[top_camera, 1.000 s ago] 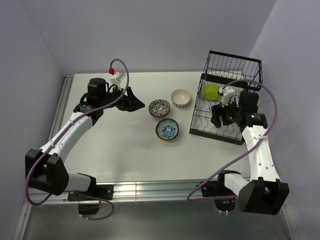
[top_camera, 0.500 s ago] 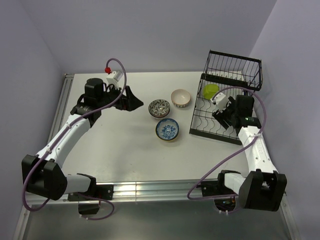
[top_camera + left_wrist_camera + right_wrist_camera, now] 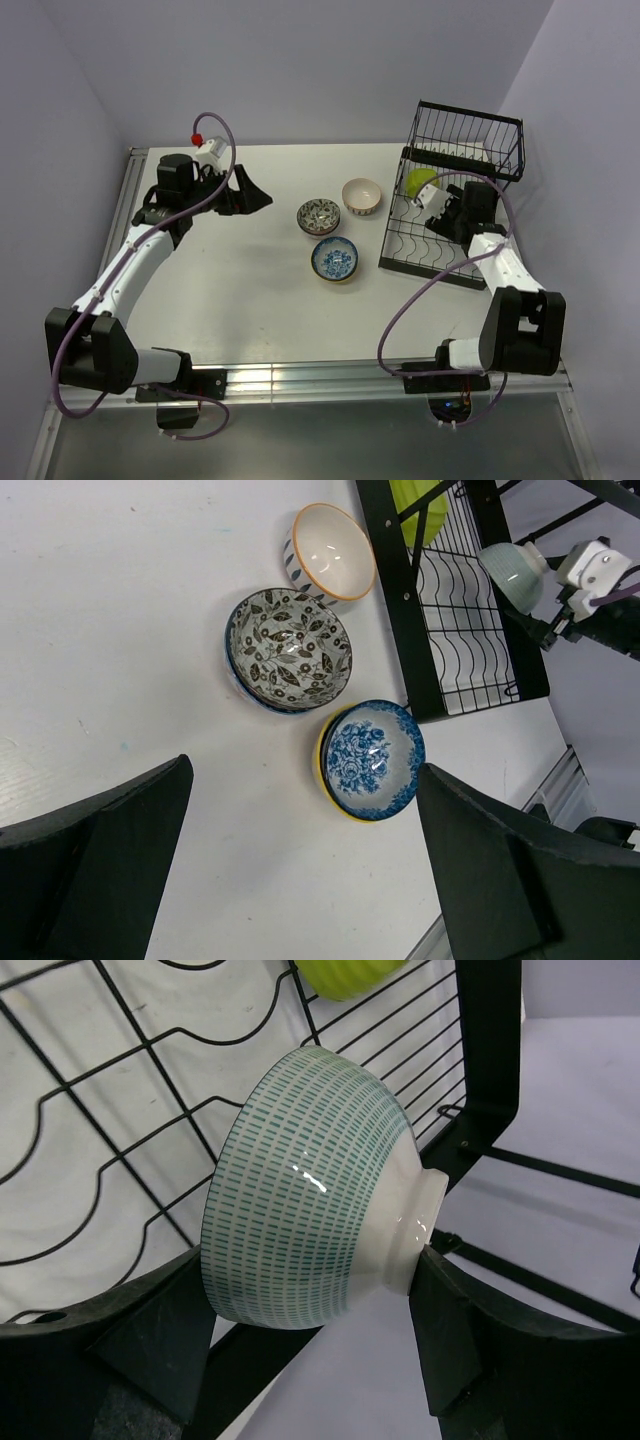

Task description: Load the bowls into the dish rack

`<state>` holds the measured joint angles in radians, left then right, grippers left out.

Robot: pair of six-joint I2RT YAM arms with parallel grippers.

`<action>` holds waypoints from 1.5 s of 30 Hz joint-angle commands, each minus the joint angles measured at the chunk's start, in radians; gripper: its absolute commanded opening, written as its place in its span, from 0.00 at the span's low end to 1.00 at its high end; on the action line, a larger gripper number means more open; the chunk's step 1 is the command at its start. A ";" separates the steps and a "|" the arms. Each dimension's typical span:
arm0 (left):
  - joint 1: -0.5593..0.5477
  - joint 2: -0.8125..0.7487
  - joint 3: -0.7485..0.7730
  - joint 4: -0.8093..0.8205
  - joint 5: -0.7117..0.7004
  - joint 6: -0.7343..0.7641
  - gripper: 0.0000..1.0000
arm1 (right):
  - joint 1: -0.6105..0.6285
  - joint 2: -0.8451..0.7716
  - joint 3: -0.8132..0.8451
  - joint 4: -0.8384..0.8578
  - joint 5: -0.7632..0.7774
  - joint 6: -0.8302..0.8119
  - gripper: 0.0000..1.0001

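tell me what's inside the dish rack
A lime-green bowl lies among the dish rack slots. The right gripper holds a teal-striped bowl over it. The arm covers some slots.

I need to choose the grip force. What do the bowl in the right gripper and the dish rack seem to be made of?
Teal-dashed bowl: likely glazed ceramic with a glossy finish, shown by sharp white highlights and a thick foot ring.
Dish rack: probably metal wire with a black coating, shown by thin bent rods in an even, fairly matte black.
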<state>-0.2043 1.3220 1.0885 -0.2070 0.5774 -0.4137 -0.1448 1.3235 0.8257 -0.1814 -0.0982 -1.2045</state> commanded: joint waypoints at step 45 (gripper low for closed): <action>0.034 0.040 -0.016 0.055 -0.028 -0.007 1.00 | -0.049 0.488 0.228 0.507 0.107 -0.221 0.82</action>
<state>-0.1768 1.3663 1.0657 -0.1852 0.5507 -0.4305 -0.1860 1.8172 0.9817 0.3084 0.0109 -1.4105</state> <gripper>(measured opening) 0.995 0.807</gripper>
